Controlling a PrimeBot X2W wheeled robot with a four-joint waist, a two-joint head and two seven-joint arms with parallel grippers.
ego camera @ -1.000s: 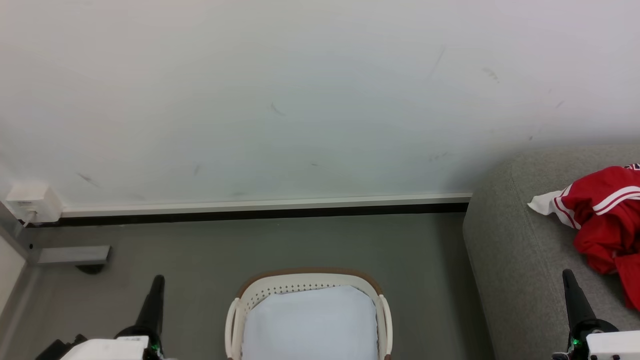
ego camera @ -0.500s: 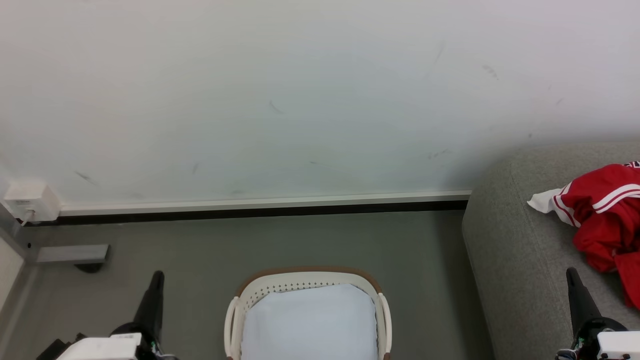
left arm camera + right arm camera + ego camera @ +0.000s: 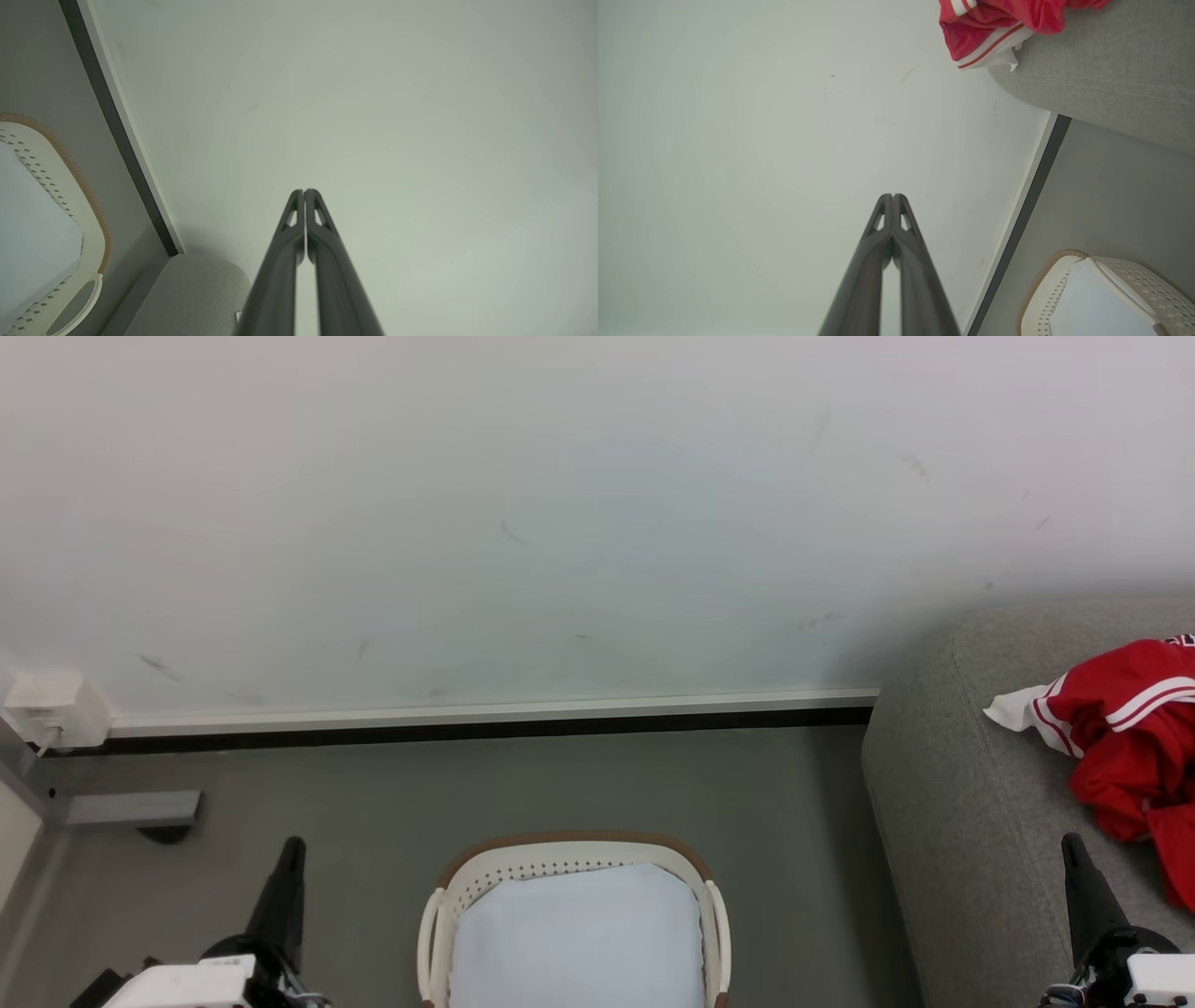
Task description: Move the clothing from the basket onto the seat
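The cream-white basket (image 3: 576, 855) with its brown rim stands on the grey floor at the bottom centre of the head view, holding only a pale blue-white liner (image 3: 579, 938). Red clothing (image 3: 1134, 737) with white stripes lies crumpled on the grey seat (image 3: 943, 803) at the right. My left gripper (image 3: 292, 845) is shut and empty to the left of the basket. Over the seat's front part, my right gripper (image 3: 1070, 841) is shut and empty, just below the clothing. The wrist views show each pair of fingers (image 3: 303, 192) (image 3: 893, 196) pressed together, pointing at the wall.
A pale wall (image 3: 560, 523) with a white and black skirting strip (image 3: 485, 721) runs behind the basket. A white socket box (image 3: 51, 709) and a grey bar (image 3: 131, 808) sit at the far left by the floor.
The whole head picture has shifted slightly, so the camera moved. Both grippers sit a little higher in view. The basket and clothing lie as before.
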